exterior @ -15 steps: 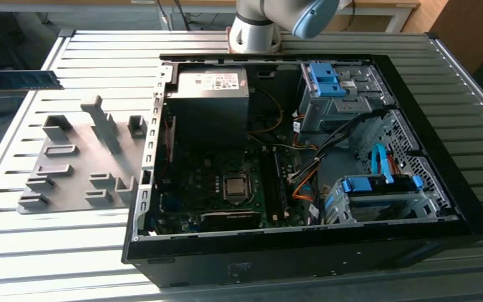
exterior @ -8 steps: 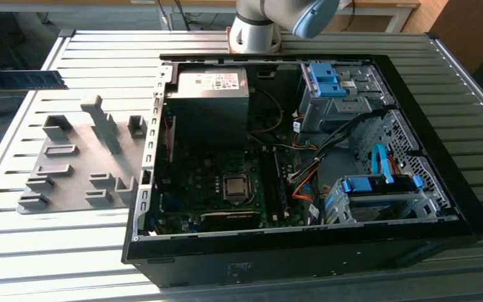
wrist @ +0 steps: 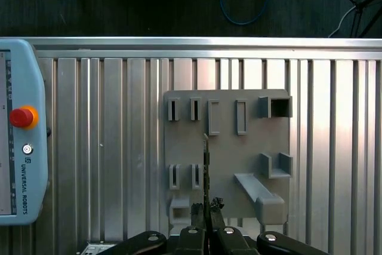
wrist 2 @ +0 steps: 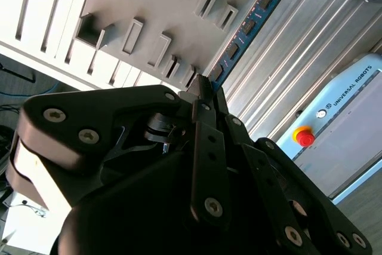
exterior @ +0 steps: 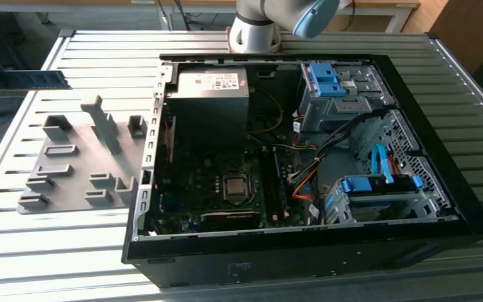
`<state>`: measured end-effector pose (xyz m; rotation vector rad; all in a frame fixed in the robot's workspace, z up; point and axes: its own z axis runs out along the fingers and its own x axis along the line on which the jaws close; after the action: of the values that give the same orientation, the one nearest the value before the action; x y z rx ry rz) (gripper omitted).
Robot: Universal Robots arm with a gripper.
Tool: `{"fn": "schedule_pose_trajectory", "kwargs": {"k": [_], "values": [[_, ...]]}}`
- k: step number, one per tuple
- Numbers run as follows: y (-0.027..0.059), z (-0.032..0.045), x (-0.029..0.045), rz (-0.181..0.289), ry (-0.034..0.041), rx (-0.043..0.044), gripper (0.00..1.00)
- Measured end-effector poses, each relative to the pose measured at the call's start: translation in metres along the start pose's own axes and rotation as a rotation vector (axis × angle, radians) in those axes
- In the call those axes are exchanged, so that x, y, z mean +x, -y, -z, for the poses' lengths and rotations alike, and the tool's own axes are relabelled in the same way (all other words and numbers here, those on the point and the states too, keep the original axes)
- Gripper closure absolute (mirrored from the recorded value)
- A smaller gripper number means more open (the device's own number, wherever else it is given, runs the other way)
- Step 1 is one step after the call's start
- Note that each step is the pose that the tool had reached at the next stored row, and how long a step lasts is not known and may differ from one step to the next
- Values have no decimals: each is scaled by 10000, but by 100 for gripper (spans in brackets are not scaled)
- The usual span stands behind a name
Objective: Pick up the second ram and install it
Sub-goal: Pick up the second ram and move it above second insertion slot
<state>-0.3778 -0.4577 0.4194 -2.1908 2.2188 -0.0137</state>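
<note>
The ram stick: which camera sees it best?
The second wrist view: the second ram shows its flat blue-green face and chips, one end pinched in the gripper. The exterior view has the second ram small, at the exterior view's left edge. The first wrist view sees the second ram edge-on, a thin line.

I have the second ram (exterior: 36, 79) pinched at one end in my gripper (wrist 2: 206, 86), jaws closed on it. It is a long, narrow, flat blue stick with a row of small black chips along its face. In the exterior view it hangs in the air at about ten o'clock, roughly level and standing on its long edge, lifted clear of the grey holder block (exterior: 82, 163). In the first wrist view it shows edge-on, as a thin line.
</note>
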Motion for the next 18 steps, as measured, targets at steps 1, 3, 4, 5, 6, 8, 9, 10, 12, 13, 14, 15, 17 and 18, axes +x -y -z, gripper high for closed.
{"fn": "schedule_pose_trajectory", "kwargs": {"k": [1,3,4,5,6,8,9,10,12,13,14,15,17,18], "values": [[3,0,0,0,0,0,86],[11,0,0,0,0,0,86],[14,0,0,0,0,0,86],[18,-1,0,0,0,0,86],[22,-1,0,0,0,0,86],[29,0,-1,-1,0,0,86],[32,-1,0,0,0,0,86],[35,-1,0,0,0,0,86],[42,-1,-1,0,-1,0,86],[45,-1,-1,-1,0,0,86],[48,-1,-1,-1,0,0,86],[51,-1,-1,0,0,0,86],[57,-2,-1,0,1,1,86],[61,-2,-1,0,0,0,86]]}}
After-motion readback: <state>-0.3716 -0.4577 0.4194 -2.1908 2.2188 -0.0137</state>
